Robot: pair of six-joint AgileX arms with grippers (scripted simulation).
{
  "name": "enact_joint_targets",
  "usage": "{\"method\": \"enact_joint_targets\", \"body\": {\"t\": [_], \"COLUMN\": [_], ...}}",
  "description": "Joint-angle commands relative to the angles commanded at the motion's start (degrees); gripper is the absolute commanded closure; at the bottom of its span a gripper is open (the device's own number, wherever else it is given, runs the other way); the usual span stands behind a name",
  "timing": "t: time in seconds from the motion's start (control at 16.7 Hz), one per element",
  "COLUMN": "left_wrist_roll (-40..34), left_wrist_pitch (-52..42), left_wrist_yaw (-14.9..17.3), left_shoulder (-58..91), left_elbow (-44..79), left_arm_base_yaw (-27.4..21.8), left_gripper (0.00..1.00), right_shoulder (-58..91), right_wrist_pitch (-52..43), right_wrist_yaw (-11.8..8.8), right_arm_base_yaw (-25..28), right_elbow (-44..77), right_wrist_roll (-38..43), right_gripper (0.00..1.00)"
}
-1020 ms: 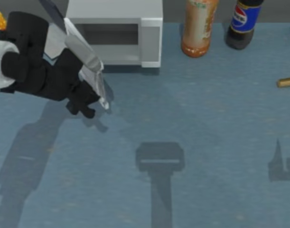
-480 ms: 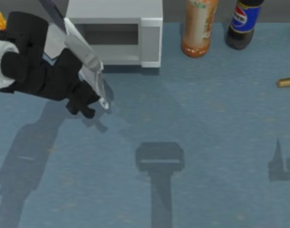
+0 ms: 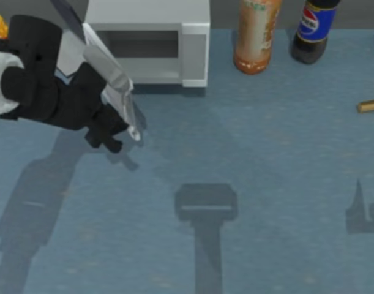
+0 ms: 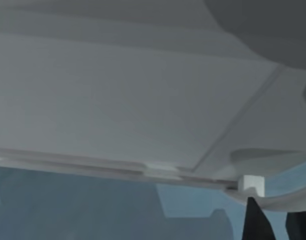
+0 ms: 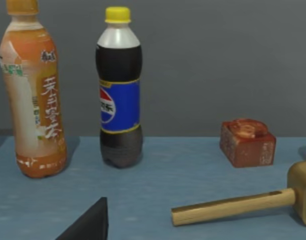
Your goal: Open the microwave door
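The microwave stands at the table's back, left of centre, its dark cavity exposed. The microwave door is swung out toward the front left. My left gripper sits at the door's free edge, shut on the handle. In the left wrist view the door fills most of the picture. There the white handle lies just above my dark fingers. My right arm is parked off the top view's right side. Only one dark fingertip of it shows in its wrist view.
An orange tea bottle and a cola bottle stand right of the microwave. A wooden mallet and a red block lie near the right edge. A small orange object sits at the far back left.
The left gripper and the door's free edge have stayed practically still; nothing else differs.
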Motion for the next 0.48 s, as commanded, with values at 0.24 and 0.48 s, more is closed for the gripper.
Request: {"method": "enact_joint_targets", "body": {"t": [0.24,0.48], "left_wrist_roll": [2.57,5.24], "left_wrist_pitch": [-1.33,-2.72], "left_wrist_yaw": [1.2,2.47], "left_shoulder": [0.2,0.31], "left_elbow": [0.57,1.05], "left_arm_base_yaw": [1.13,2.25], "left_gripper": [1.0,1.0], "right_shoulder": [0.0,0.0], "right_wrist_pitch": [0.0,0.0], "right_wrist_yaw": [0.0,0.0], "right_arm_base_yaw": [0.0,0.0], "right_elbow": [0.0,0.0], "right_wrist_roll": [0.0,0.0], "right_gripper": [0.0,0.0]}}
